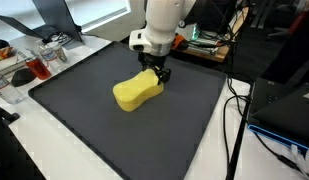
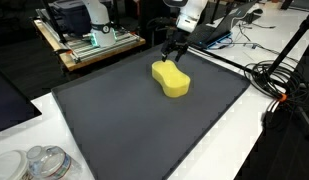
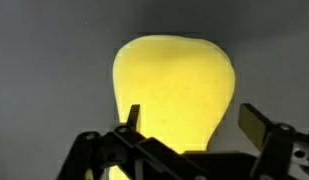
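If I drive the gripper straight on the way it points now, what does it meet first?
The yellow sponge: in the wrist view its end lies right ahead of the open gripper. How near is unclear.

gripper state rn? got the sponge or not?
Gripper: open, fingers spread over one end of the yellow sponge; nothing held.

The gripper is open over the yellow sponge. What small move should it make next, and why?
Probably a slight sideways shift to centre it. The open gripper hangs at one end of the sponge, but in the wrist view one finger overlaps the sponge while the other stands clear.
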Controlling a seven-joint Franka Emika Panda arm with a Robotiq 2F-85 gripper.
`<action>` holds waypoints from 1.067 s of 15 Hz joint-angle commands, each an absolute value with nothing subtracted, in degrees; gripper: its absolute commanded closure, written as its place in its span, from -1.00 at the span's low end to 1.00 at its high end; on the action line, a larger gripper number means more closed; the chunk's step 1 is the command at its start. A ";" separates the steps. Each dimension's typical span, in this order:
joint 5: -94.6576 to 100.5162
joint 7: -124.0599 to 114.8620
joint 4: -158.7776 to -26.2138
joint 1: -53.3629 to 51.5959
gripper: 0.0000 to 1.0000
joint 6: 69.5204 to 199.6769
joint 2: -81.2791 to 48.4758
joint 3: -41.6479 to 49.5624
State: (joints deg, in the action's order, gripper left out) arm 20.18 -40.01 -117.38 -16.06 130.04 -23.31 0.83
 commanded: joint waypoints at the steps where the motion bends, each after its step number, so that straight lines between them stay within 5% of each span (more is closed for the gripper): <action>1: 19.94 -42.05 -120.50 -15.60 -0.50 134.04 -24.23 1.09; 3: 20.14 -42.50 -121.14 -15.70 -0.36 135.43 -25.30 1.49; 13: 17.84 -39.97 -122.50 -14.83 0.95 135.93 -23.34 1.02; 16: 17.19 -38.34 -124.37 -13.65 0.99 135.43 -20.09 1.25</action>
State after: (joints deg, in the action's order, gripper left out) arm 19.10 -40.87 -120.57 -15.30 134.93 -24.62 1.34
